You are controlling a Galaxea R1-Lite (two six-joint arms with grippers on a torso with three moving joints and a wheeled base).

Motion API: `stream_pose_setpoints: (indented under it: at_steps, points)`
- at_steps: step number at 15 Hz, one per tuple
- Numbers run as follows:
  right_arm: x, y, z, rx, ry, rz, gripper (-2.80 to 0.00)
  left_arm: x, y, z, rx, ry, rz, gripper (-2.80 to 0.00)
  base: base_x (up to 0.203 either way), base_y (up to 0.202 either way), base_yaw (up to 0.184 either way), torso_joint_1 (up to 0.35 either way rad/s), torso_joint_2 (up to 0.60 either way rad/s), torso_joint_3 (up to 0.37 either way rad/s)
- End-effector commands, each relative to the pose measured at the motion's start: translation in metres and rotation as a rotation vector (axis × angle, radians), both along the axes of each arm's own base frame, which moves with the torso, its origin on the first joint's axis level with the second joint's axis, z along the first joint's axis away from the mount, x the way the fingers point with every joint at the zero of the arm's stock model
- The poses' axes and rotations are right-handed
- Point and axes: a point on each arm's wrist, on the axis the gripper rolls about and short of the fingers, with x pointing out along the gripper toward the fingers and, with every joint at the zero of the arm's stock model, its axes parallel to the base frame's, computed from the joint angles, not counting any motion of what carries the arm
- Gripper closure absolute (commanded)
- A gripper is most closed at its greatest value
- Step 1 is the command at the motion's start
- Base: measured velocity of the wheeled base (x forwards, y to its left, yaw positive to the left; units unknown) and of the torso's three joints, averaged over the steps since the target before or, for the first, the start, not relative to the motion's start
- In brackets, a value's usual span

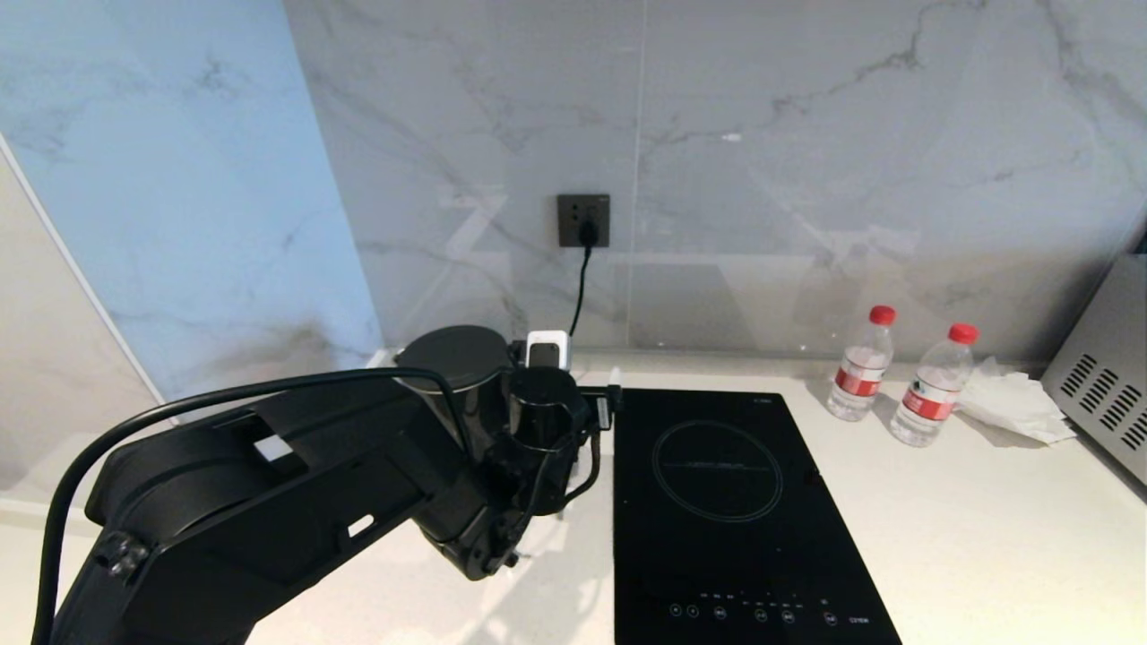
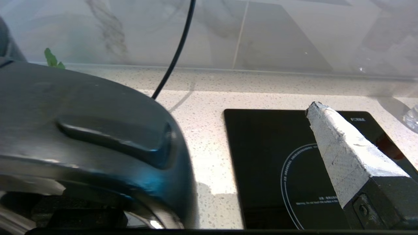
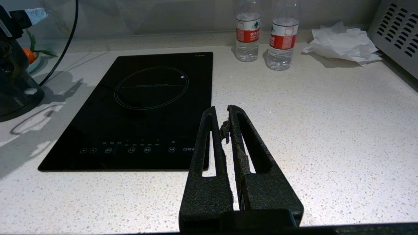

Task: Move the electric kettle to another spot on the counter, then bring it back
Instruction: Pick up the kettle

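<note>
The electric kettle (image 1: 452, 354) stands at the back left of the white counter (image 1: 986, 520), left of the hob, partly hidden by my left arm. My left gripper (image 1: 578, 390) is at the kettle's handle side and open. In the left wrist view the kettle's glossy top and handle (image 2: 81, 130) fill the near side. One white-taped finger (image 2: 326, 130) stands over the hob. The other finger is hidden behind the kettle, so I cannot tell whether the handle lies between them. My right gripper (image 3: 222, 111) hovers shut and empty over the counter (image 3: 310, 130); the kettle (image 3: 13, 85) is far off to its side.
A black induction hob (image 1: 735, 502) lies in the middle. Two water bottles (image 1: 860, 363) (image 1: 932, 385), a crumpled tissue (image 1: 1013, 403) and a grey appliance (image 1: 1102, 385) are at the back right. A black cord runs from the wall socket (image 1: 582, 219) to the kettle.
</note>
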Motion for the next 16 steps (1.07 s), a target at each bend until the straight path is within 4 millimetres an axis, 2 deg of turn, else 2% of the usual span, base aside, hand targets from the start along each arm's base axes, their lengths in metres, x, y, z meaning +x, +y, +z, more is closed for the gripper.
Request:
stream_pose_setpoints:
  at_steps: [1, 16]
  points:
    - [-0.0001, 0.0000, 0.0000, 0.000, -0.003, 0.000, 0.00, 0.0018, 0.0019, 0.0005, -0.006, -0.005, 0.008, -2.80, 0.000, 0.000, 0.000, 0.000, 0.00, 0.000]
    - [-0.0001, 0.0000, 0.0000, 0.000, -0.003, 0.000, 0.00, 0.0060, 0.0092, 0.0049, 0.001, -0.015, 0.031, -2.80, 0.000, 0.000, 0.000, 0.000, 0.00, 0.000]
